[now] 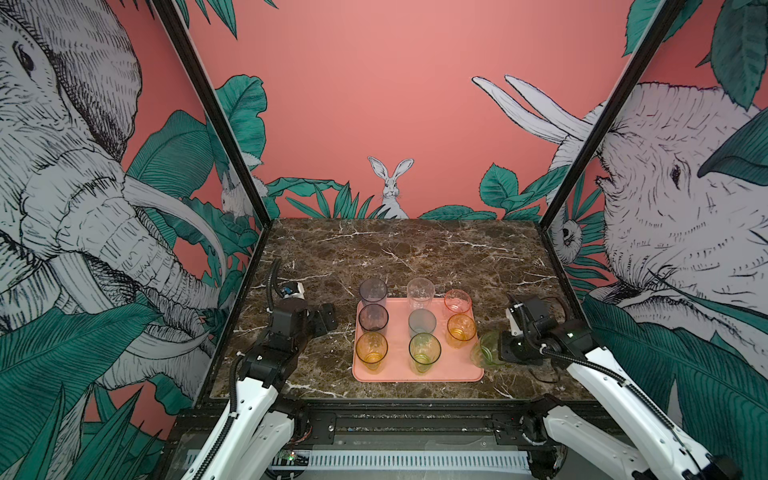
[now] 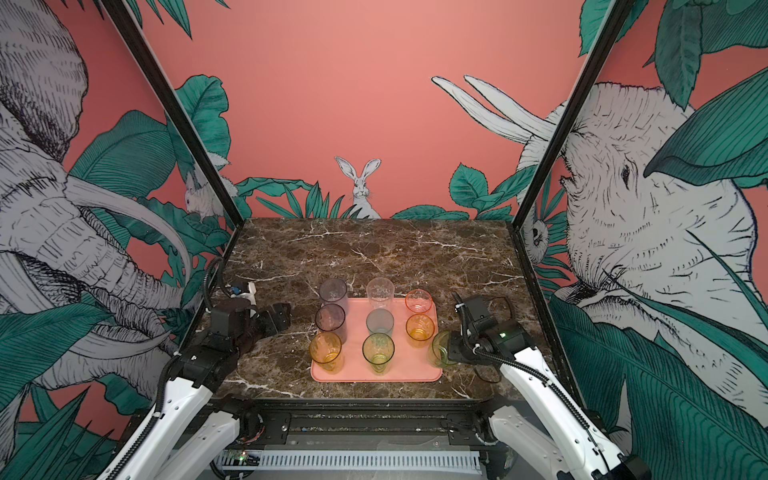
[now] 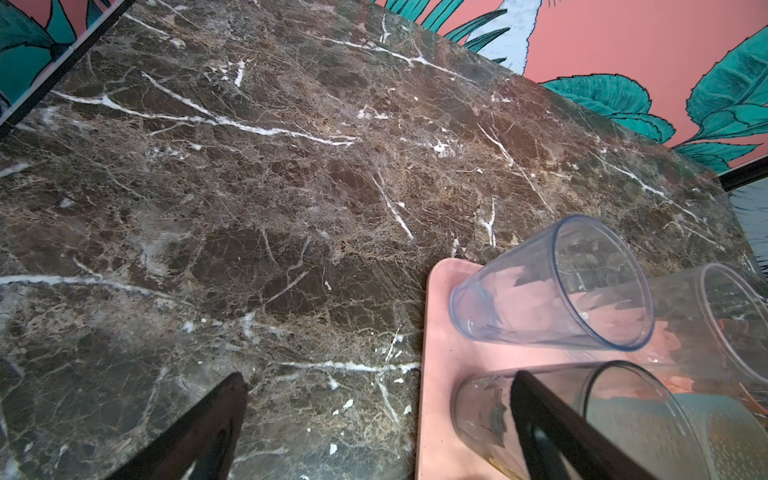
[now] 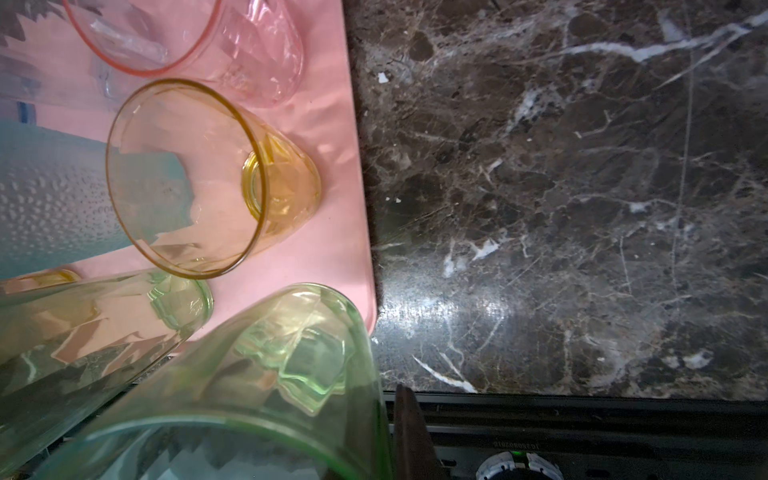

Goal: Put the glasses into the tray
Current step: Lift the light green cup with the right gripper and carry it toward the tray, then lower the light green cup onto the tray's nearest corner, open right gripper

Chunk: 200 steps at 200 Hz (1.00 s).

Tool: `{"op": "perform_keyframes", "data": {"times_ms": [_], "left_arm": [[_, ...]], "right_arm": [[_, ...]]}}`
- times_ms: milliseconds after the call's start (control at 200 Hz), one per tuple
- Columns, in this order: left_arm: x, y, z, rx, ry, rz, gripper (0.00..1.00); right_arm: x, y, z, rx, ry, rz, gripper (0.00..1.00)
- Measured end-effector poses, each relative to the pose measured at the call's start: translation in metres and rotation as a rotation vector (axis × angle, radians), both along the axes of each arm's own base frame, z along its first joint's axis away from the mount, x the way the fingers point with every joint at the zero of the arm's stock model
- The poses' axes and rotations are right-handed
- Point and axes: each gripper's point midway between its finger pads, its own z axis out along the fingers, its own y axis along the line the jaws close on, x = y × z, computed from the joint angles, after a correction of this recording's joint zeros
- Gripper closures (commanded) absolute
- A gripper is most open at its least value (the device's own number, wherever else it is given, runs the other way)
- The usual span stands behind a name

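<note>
The right gripper (image 1: 496,352) is pinched nearly closed on the wall of a short green glass (image 1: 483,354), apparently with one finger inside the mouth and one outside. Its wrist view looks down through the glass to its base. The glass hangs at the near right corner of the pink tray (image 1: 415,378), straddling the rim and tilted off upright with its base leaning toward the tray. Whether it touches anything I cannot tell.

Eight glasses stand on the tray. The one free place is that same corner, beside the tall green glass (image 1: 424,353) and in front of the short amber glass (image 1: 461,330). The free place lies just inward of the gripper, and the glass probably needs righting before it is set down.

The left gripper (image 1: 324,318) hangs spread wide and empty off the tray's left side, the farther arm.
</note>
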Motion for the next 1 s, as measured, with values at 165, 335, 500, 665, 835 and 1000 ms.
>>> {"op": "perform_keyframes", "data": {"times_ms": [165, 335, 500, 665, 835, 1000], "left_arm": [[0.001, -0.001, -0.003, -0.003, 0.008, -0.002, 0.01], [0.001, -0.001, -0.004, -0.003, 0.013, -0.003, 0.01], [0.001, -0.002, -0.005, -0.003, 0.015, -0.004, 0.01], [0.0, -0.001, -0.007, -0.002, 0.019, -0.003, 0.01], [-0.001, -0.001, -0.008, -0.005, 0.02, -0.001, 0.01], [-0.002, -0.001, -0.009, -0.008, 0.018, 0.0, 0.01]], "right_arm": [[0.004, 0.019, -0.011, -0.028, 0.014, 0.073, 1.0], [0.007, 0.032, -0.019, -0.072, 0.008, 0.119, 1.0], [0.01, 0.037, -0.024, -0.117, -0.007, 0.135, 1.0], [0.013, 0.042, -0.029, -0.136, -0.013, 0.139, 1.0], [0.015, 0.046, -0.037, -0.15, -0.006, 0.146, 1.0], [0.015, 0.048, -0.043, -0.167, 0.002, 0.151, 1.0]]}}
